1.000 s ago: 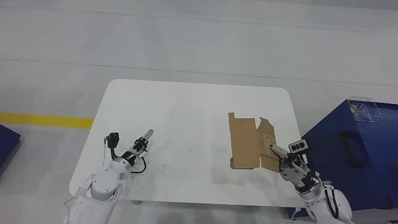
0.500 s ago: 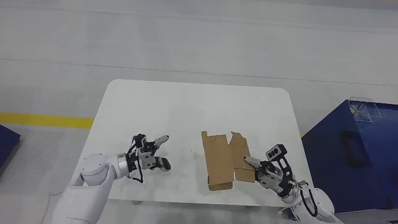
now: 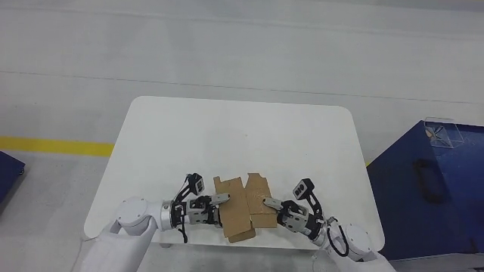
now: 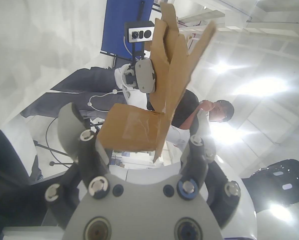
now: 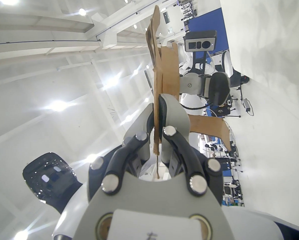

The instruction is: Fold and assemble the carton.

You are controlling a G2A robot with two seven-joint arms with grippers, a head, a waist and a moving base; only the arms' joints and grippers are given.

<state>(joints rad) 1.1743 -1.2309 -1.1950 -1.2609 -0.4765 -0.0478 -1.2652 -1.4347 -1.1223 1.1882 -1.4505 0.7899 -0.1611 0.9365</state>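
Note:
A flattened brown carton (image 3: 240, 210) hangs over the front middle of the white table (image 3: 227, 128). My right gripper (image 3: 266, 203) is shut on its right edge; in the right wrist view both fingers (image 5: 173, 116) pinch the cardboard sheet (image 5: 164, 68) edge-on. My left gripper (image 3: 216, 205) is at the carton's left edge, open. In the left wrist view its fingers (image 4: 68, 123) spread wide around a taped flap (image 4: 132, 131), and the other flaps (image 4: 177, 51) stick up beyond it. The right gripper (image 4: 145, 76) shows behind the sheet.
A dark blue cabinet (image 3: 431, 189) stands off the table's right side, with a clear plastic piece (image 3: 442, 131) on top. The table's back half is bare white surface. A yellow floor line (image 3: 53, 146) runs to the left.
The right gripper has carried the carton from the table's right side to the front middle. The left arm has swung right and begun to close around the carton's left edge.

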